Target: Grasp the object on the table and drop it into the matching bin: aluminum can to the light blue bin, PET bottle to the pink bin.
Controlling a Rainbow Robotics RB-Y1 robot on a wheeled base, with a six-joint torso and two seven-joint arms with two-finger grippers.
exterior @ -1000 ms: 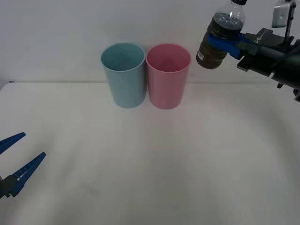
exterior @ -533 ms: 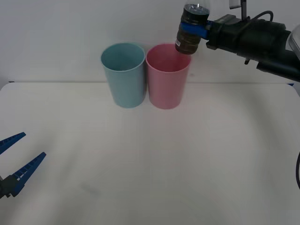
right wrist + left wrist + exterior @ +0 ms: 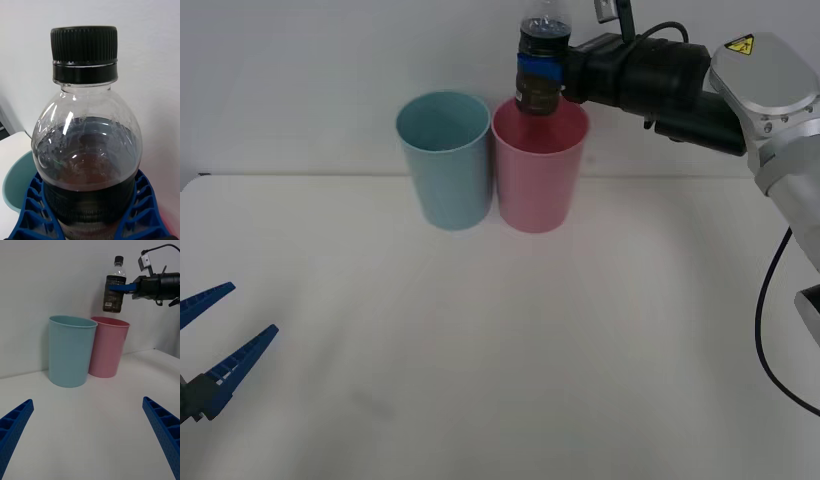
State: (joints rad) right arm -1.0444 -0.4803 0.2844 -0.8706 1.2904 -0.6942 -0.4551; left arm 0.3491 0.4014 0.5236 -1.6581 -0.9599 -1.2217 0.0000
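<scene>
White table, plain and flat, pale wall behind. Two cup-shaped plastic bins stand side by side at the far middle, walls touching or nearly so: light blue bin on the left, pink bin on the right. Both smooth, round, slightly tapered, open tops. Nothing stands between the bins and the arms.

Right gripper is up in the air above the pink bin's mouth, arm reaching in from the right, black wrist with cable behind it. Its blue ribbed fingers are clamped around the middle of the bottle. Bottle upright, off the table, its base over the pink bin's opening and clear of the rim in the left wrist view; front view shows the base overlapping the rim line. Clear plastic, dark brown liquid up to the shoulder, ribbed black screw cap, dark label with small white patch.

Left gripper well above the table at the left edge, fingers spread wide, holding nothing.
</scene>
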